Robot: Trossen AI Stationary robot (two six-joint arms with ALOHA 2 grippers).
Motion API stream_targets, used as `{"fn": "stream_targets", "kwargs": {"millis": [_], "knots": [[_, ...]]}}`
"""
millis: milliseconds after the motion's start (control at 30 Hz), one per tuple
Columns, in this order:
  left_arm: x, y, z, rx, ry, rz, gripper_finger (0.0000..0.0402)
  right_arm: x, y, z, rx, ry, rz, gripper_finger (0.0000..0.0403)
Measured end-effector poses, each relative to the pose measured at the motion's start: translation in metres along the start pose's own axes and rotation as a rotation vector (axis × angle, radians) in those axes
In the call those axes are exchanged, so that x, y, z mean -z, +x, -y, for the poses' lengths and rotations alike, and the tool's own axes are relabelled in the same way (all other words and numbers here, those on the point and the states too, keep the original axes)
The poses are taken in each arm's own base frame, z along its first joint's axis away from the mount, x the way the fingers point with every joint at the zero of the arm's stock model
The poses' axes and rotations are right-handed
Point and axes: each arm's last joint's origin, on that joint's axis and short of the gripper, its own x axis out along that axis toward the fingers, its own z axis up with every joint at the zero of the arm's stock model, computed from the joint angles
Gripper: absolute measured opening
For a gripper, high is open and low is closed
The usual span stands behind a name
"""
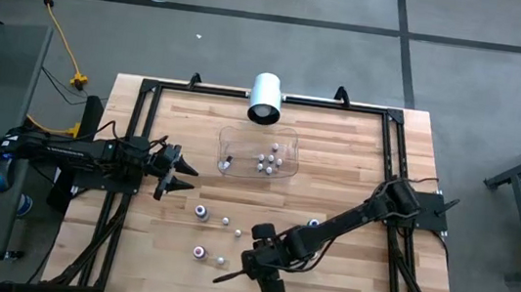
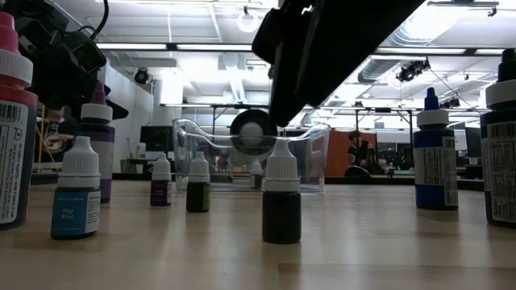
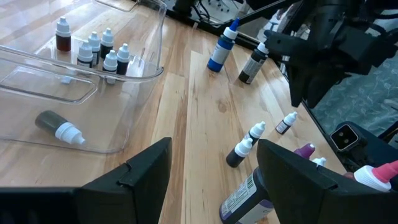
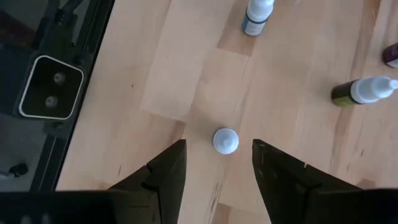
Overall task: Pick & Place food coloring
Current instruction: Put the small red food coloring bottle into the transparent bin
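The right gripper (image 4: 219,163) hovers with jaws open and empty directly above a white-capped food coloring bottle (image 4: 225,140) standing on the table (image 1: 356,167) near its front edge, so the pick step is in hand and calls for descending, then closing on it.

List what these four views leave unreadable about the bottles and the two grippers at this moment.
- High view: the food coloring bottles in the clear tray are white dots; colours too small to tell.
- High view: the right gripper covers the bottle beneath it; only its white cap shows in the right wrist view.
- Low view: a dark arm blocks the tray's upper middle.
- Left wrist view: the left gripper is cut off by the picture's edge.
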Motion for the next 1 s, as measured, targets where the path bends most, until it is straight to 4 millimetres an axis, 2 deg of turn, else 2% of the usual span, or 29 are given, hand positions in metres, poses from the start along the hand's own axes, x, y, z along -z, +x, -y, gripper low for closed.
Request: {"fn": "stream_targets", "kwargs": {"millis": [300, 633, 1000], "knots": [[0.0, 0.0, 0.0, 0.0, 0.0, 0.0, 0.0234, 0.003, 0.015, 0.0, -0.013, 0.003, -0.036, 0.017], [0.0, 0.0, 0.0, 0.0, 0.0, 0.0, 0.0234, 0.0, 0.015, 0.012, 0.008, 0.048, -0.033, 0.0171], [0.0, 0.0, 0.0, 0.0, 0.0, 0.0, 0.0234, 0.002, 0.026, 0.011, -0.005, 0.048, -0.042, 0.017]]}}
